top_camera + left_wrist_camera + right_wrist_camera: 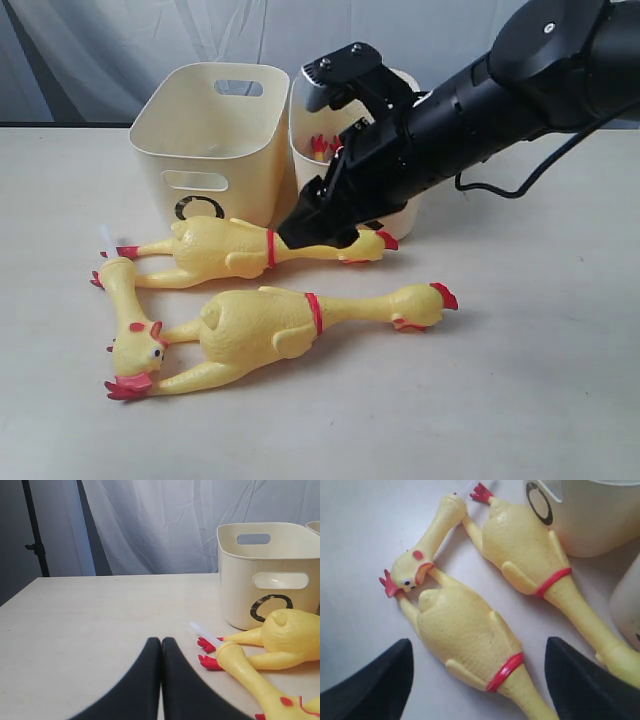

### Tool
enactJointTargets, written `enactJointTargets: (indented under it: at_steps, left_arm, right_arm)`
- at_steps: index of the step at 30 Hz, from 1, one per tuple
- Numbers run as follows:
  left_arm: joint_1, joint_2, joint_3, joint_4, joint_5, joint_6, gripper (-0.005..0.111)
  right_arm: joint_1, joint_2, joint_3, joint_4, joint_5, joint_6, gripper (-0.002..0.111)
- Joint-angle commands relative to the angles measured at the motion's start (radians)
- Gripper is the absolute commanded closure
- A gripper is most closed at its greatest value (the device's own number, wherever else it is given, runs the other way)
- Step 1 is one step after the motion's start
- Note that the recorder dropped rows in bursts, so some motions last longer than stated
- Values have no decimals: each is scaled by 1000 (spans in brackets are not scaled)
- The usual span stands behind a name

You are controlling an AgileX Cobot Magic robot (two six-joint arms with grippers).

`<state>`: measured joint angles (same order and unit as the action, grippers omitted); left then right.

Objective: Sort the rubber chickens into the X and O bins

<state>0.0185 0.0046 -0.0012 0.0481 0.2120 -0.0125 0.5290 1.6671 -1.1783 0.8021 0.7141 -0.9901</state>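
Two large yellow rubber chickens lie side by side on the table, the far one (225, 248) in front of the bins and the near one (265, 325) closer to the front. A smaller chicken (130, 330) with a white tube (106, 236) lies at their left. The cream O bin (215, 140) stands behind them. A second cream bin (335, 125) beside it holds red chicken feet (320, 145); the arm hides its mark. My right gripper (479, 645) hangs open over the near chicken (465, 635), touching nothing. My left gripper (161, 642) is shut and empty, near the small chicken (250, 675).
The black right arm (480, 90) reaches in from the upper right across the second bin. A grey curtain (175, 525) hangs behind the table. The table top (540, 380) is bare on the right and at the front.
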Motion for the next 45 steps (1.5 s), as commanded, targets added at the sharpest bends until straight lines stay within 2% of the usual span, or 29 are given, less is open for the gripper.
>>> enactJointTargets:
  at_steps: [1, 10, 14, 16, 22, 34, 37, 42, 45]
  left_arm:
    - [0, -5, 1, -2, -4, -3, 107]
    - [0, -5, 1, -4, -4, -3, 107]
    - [0, -5, 1, -4, -4, -3, 107]
    - [0, -5, 1, -4, -4, -3, 107]
    - [0, -5, 1, -4, -4, -3, 107]
    - [0, -5, 1, -20, -18, -10, 107]
    - [0, -5, 1, -213, -109, -64, 107]
    - [0, -5, 1, -533, -315, -66, 107]
    - [0, -5, 1, -636, -364, -66, 107]
  right_arm:
    - [-4, -9, -4, -56, 40, -2, 39]
    - [-4, -9, -4, -169, 112, 50, 39]
    - [-4, -9, -4, -188, 135, 183, 41]
    - [-4, -9, -4, -208, 145, 250, 50]
    - [-4, -9, -4, -221, 191, 290, 109]
    - [-4, -10, 2, -309, 216, 414, 108]
    - [-4, -10, 29, -332, 203, 437, 108]
    - [-5, -39, 118, -378, 108, 488, 108]
    - [-5, -78, 142, -360, 78, 504, 108]
